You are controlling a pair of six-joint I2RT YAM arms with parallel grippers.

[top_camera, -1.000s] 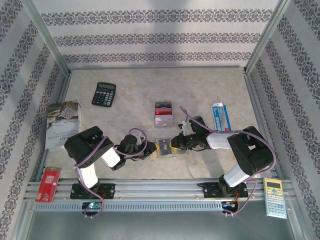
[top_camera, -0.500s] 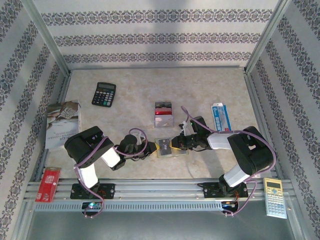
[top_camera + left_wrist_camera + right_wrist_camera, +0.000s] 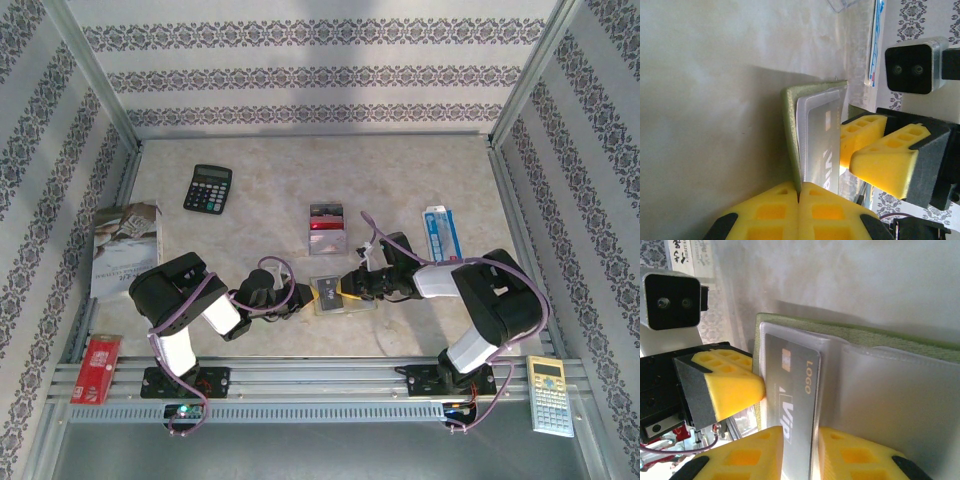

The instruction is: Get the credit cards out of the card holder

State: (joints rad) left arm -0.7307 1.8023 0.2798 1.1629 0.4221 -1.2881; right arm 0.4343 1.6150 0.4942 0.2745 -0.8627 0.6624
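The olive-green card holder (image 3: 336, 298) lies open near the front of the table between both grippers. My left gripper (image 3: 799, 200) is shut on the edge of its green flap (image 3: 789, 125). A dark grey credit card (image 3: 790, 385) marked "Vip LOGO" sits at the clear pocket (image 3: 875, 395). My right gripper (image 3: 800, 460) is open with its jaws a little apart, one finger over the card's lower end and the other just beside its edge. Red, grey and pinkish-white credit cards (image 3: 326, 228) sit in a clear plastic box behind the holder.
A black calculator (image 3: 208, 187) sits at the back left, a booklet (image 3: 125, 250) at the left edge. A blue-and-white packet (image 3: 441, 234) lies right of the boxed cards. A red packet (image 3: 96, 368) and a pale calculator (image 3: 550, 394) rest on the front rail.
The right gripper's jaws have parted slightly and it stays in place over the holder. The left gripper stays clamped on the flap.
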